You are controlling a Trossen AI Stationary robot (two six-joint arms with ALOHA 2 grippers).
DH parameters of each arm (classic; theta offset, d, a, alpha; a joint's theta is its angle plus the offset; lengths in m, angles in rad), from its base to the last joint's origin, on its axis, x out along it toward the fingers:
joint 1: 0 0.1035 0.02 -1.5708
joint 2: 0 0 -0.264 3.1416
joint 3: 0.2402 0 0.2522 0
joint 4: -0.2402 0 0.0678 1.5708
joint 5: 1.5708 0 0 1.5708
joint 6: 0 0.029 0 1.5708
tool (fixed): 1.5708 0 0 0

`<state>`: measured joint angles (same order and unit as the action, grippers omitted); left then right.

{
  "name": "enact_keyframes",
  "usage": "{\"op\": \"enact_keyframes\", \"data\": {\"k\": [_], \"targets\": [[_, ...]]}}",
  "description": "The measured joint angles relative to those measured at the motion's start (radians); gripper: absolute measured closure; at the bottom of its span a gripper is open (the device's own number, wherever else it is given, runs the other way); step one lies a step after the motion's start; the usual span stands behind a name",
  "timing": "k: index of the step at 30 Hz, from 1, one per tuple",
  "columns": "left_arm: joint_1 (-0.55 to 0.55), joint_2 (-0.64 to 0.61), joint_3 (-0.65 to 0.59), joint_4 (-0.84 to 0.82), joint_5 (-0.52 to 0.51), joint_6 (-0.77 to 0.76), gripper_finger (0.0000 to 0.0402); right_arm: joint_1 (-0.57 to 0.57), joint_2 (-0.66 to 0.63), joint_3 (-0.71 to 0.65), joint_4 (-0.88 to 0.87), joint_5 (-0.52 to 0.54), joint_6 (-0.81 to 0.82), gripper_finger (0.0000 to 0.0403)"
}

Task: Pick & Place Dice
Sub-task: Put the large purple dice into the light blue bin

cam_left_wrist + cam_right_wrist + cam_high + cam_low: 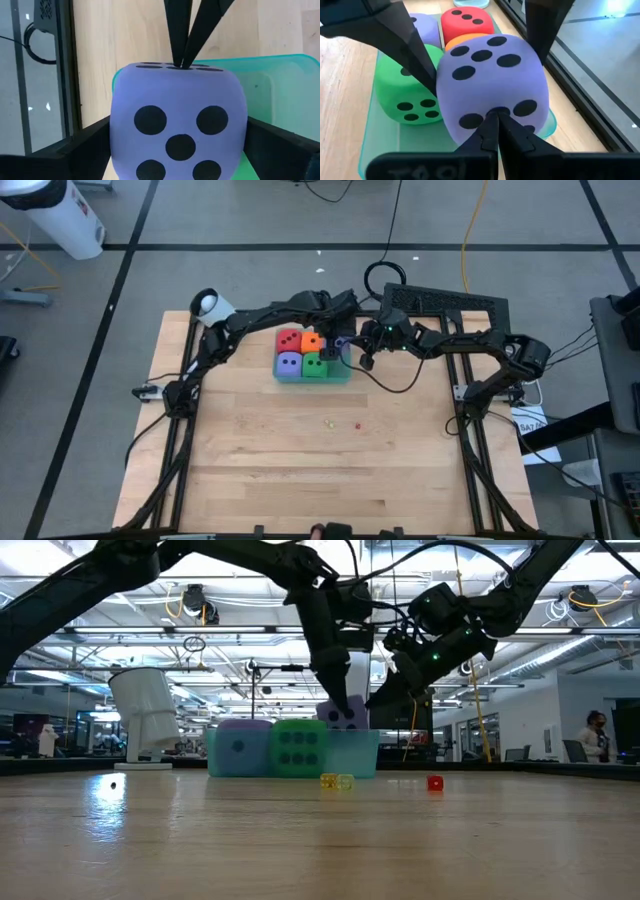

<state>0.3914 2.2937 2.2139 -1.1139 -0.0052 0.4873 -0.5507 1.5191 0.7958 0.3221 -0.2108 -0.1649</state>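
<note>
Four dice sit in the teal tray (345, 376): red (289, 340), orange (311, 340), lavender (289, 363) and green (315, 365). A second purple die (490, 85) is over the tray's right end, between the fingers of my left gripper (180, 145), which is open. My right gripper (495, 114) is shut, and its tips meet the same die from the right. In the low view this die (346, 715) stands higher than the green die (298, 747). Its underside is hidden. My left gripper has the purple die between its two fingers (412, 47), one on each of two opposite side faces (117, 130), coming from above and pointing down. Whether the die hangs free or touches the tray cannot be told. My right gripper touches the die's upper edge with the tips of its shut fingers, slanting down from the table's right.
Tiny yellow dice (336, 781) and a tiny red one (435, 783) lie on the wooden table in front of the tray. A black frame (450, 302) lies behind the tray. A white roll (208, 304) stands at the far left corner. The near half of the table (320, 480) is bare wood.
</note>
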Motion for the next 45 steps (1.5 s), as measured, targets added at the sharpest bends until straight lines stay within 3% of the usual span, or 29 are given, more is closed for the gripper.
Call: {"op": "enact_keyframes", "data": {"k": [19,29,45], "targets": [[0.016,0.046,0.000,0.013,-0.009,-0.002,0.0002,0.023,-0.012,0.000,0.064,-0.004,-0.084,0.0403],[0.013,0.046,-0.001,0.043,0.034,0.045,0.0002,0.006,0.051,0.000,0.124,-0.107,-0.136,0.0403],[-0.007,0.039,-0.003,0.047,0.077,0.152,0.0002,-0.026,0.113,0.001,0.118,-0.160,-0.104,0.0403]]}}
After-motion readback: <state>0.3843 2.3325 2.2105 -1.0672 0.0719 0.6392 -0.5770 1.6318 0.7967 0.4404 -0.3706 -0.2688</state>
